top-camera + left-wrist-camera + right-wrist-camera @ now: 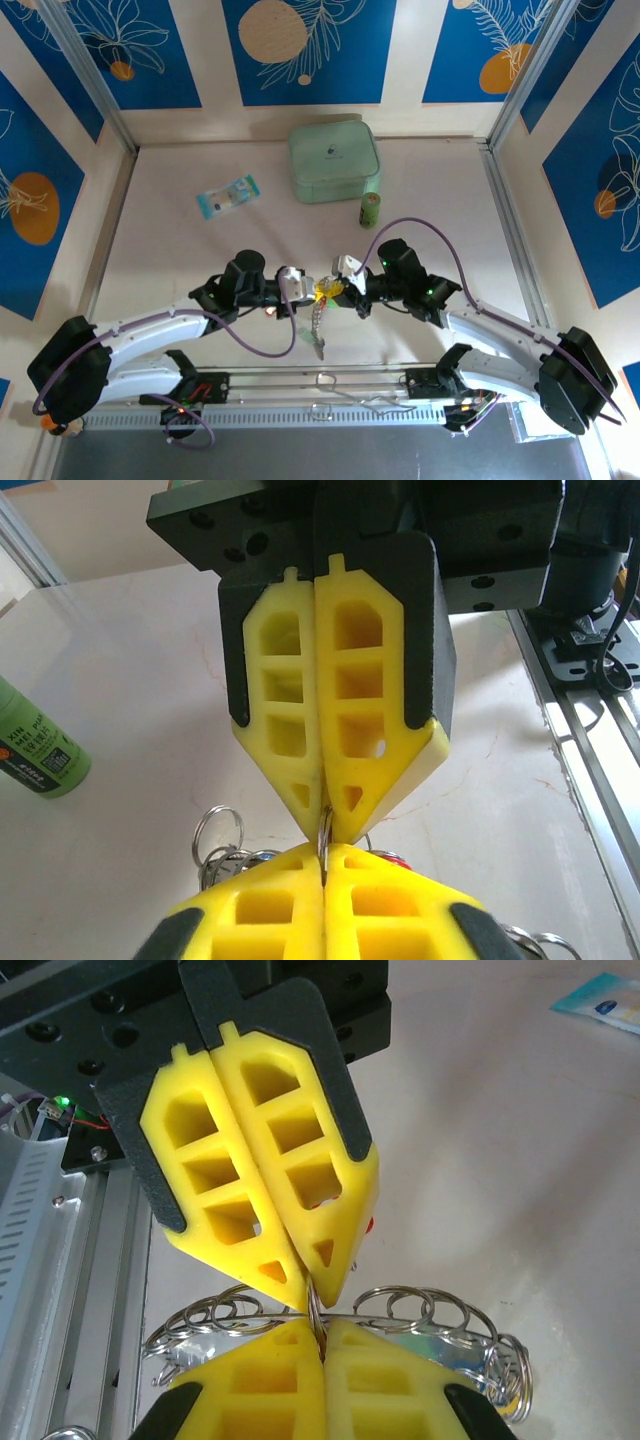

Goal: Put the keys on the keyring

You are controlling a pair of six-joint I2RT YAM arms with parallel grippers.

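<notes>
— Two grippers on one tiny loop, why so?

— I judge it is to hold the loop steady from both sides, so that it does not turn when a key must go on. The left gripper (323, 865) comes from 9 o'clock and the right gripper (322, 1345) from 3 o'clock. Their tips meet nose to nose, a little toward 6 o'clock from the table centre. Each has its fingers pressed together on the same small loop (325, 832).

— And where is the keyring?

— Directly at this pinch. In the right wrist view the keyring (420, 1312) spreads from 9 to 3 o'clock of the tips, with many little rings along its edge. The small loop seems to be one of them, but I cannot say it surely.

— The keys?

— Close behind the left fingers; a red head of the keys (388, 858) peeks out at 4 o'clock of the tips. Whether some are already threaded, I cannot tell.

— Any danger?

— The wire is thin; I think it can slip out.
</notes>
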